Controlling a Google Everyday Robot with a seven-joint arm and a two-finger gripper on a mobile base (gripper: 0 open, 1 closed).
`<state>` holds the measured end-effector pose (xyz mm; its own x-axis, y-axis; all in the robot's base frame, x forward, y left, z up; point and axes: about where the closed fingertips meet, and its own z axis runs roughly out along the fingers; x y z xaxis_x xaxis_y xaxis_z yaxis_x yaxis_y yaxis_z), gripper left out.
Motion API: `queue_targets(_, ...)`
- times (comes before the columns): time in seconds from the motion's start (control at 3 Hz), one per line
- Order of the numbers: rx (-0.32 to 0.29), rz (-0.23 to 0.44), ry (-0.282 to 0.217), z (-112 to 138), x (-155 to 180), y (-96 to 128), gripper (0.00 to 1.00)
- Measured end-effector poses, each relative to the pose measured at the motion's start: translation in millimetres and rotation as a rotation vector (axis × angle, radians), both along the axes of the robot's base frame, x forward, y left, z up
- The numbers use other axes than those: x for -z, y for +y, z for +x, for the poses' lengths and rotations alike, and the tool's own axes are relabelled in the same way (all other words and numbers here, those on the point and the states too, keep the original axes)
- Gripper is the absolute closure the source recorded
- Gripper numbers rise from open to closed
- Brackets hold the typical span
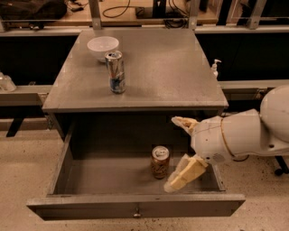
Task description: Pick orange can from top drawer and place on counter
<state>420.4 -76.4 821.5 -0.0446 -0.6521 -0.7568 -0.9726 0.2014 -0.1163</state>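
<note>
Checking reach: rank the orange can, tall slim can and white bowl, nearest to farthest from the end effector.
1. Orange can, in the top drawer, just left of the end effector.
2. Tall slim can, on the counter, left.
3. White bowl, counter's back left corner.

Gripper [172, 153], fingers apparently spread, beside orange can [160, 163] (in top drawer [135, 205]).

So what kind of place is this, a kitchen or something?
Likely a robotics lab or workshop, not a kitchen: a grey cabinet with its top drawer open, loose cables on the bench behind, and a speckled floor. The gripper hangs open over the drawer, beside the orange can.
</note>
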Motion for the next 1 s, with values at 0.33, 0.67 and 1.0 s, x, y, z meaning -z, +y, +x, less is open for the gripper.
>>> queue_targets(0.33, -0.015, 0.084, -0.045, 14, 37, 31, 0.0)
queue_targets(0.67, 0.033, 0.102, -0.03, 38, 86, 40, 0.0)
queue_targets(1.0, 0.073, 0.108, 0.013, 50, 117, 37, 0.0)
